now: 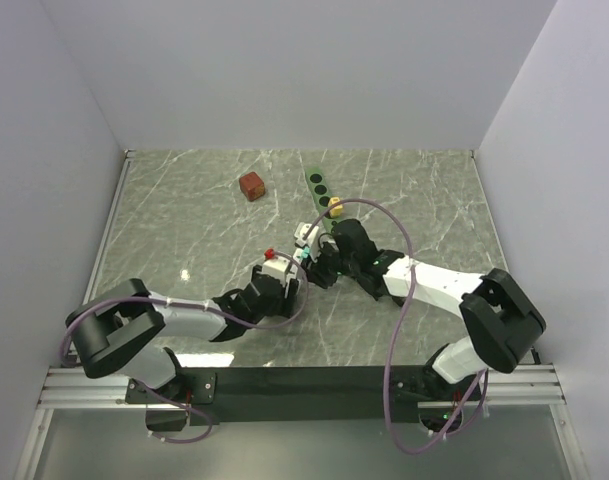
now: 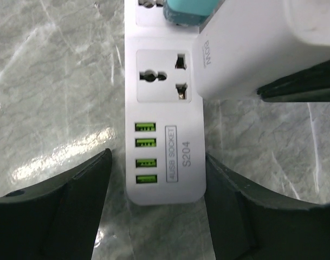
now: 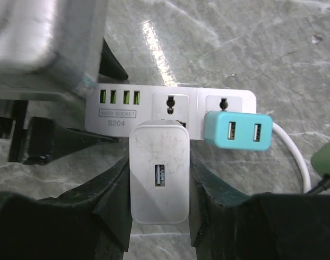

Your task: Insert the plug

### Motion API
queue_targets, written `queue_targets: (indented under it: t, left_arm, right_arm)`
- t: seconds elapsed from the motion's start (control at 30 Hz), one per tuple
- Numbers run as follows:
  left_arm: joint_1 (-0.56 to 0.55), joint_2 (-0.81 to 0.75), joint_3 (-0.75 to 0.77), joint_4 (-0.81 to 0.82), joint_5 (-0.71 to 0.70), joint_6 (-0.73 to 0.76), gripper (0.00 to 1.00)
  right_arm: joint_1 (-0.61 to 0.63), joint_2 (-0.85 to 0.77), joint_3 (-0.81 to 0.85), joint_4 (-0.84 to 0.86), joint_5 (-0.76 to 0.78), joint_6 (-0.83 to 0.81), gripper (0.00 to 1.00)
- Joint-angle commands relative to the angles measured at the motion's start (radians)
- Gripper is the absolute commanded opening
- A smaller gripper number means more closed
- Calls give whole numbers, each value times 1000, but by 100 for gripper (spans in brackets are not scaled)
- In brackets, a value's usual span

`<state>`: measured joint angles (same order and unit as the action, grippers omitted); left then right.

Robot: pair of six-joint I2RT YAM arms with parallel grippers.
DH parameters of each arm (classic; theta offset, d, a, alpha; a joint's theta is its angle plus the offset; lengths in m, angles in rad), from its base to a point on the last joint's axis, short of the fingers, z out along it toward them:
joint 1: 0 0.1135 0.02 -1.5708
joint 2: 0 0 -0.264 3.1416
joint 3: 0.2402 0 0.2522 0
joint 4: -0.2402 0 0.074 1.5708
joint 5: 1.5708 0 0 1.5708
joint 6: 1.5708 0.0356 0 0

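White charger [image 3: 158,179] sits clenched in the right claw [image 3: 158,187], at six o'clock of the power strip's [image 2: 165,162] free socket [image 2: 162,76], not yet seated. The left claw [image 2: 158,181] straddles the strip's USB end, released. A skewed push could slide the strip across the worktop [image 2: 45,81] or foul the teal adapter [image 3: 238,130] at three o'clock. Only the left wrist view shows that socket bare; alignment cannot be judged.
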<state>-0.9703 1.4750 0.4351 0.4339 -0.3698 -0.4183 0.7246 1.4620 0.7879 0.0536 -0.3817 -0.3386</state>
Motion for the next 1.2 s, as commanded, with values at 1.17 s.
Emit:
queue_targets:
  t: [1.17]
  left_arm:
    - [27, -232, -157, 37, 34, -111, 70]
  right_arm:
    - [10, 143, 135, 45, -56, -73, 0]
